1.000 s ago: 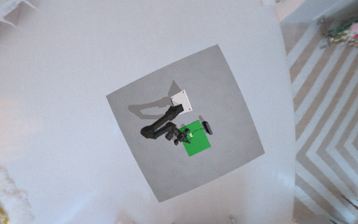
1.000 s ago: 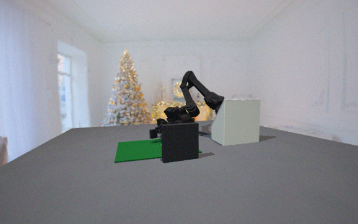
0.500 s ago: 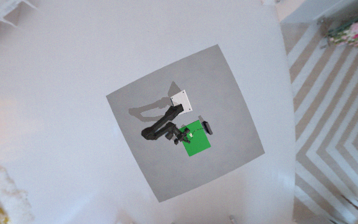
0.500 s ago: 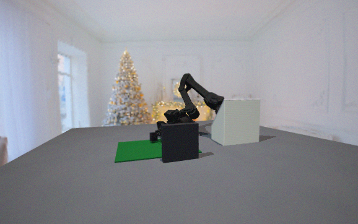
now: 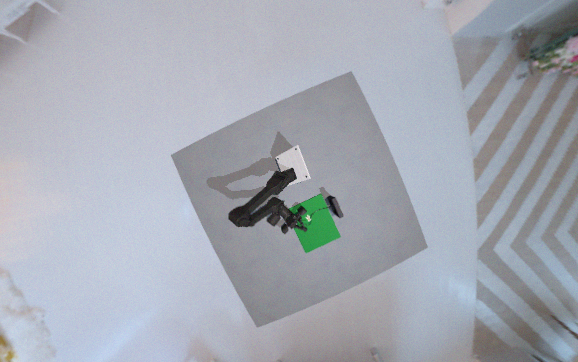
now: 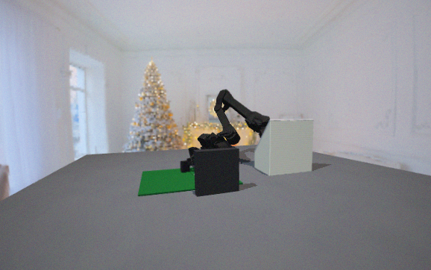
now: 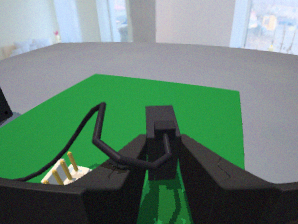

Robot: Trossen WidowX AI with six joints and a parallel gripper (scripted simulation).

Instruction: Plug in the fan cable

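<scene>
- black plug clamped between the fingers of the gripper, over the green board.
- header at 8 o'clock from plug, wrist view. pins bare, not mated.
- cable bent, runs to fan.
- fan upright, 2 o'clock from header, top view.
- white block at board's 11, same view.

Board: flat green, smooth, matt; plug: matt black, plastic-looking; cable: smooth, dark, rubbery, faint sheen; header pins: gold-coloured, metallic-looking; fan: matt, near-black; gripper: black, matt, plastic-looking; pale block: finely ribbed side, dull finish.
</scene>
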